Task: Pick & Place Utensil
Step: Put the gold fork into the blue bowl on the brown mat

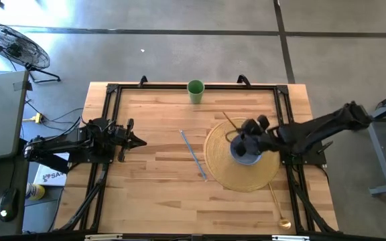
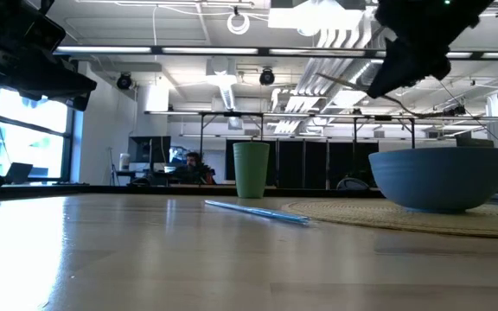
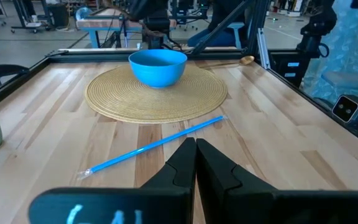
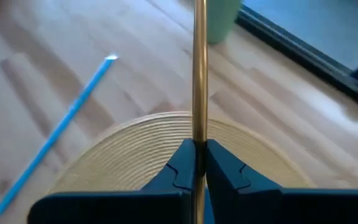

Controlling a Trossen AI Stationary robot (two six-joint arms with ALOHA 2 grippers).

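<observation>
While your right gripper (image 4: 197, 163) hangs above the blue bowl (image 1: 248, 155), its fingers (image 4: 179, 163) are pinched on a thin gold utensil (image 4: 199, 68) that juts out toward the green cup (image 1: 196, 91). That bowl sits on the round woven mat (image 1: 223, 171). Just beside the mat's edge lies a blue straw (image 1: 194, 155) on the tabletop (image 1: 153, 194). Your left gripper (image 3: 196, 163) waits well away from the mat, fingers pressed together on nothing.

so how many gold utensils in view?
2. One thin gold utensil is clamped in the right gripper above the bowl; one gold spoon lies at the table's right edge, beside the mat.
</observation>
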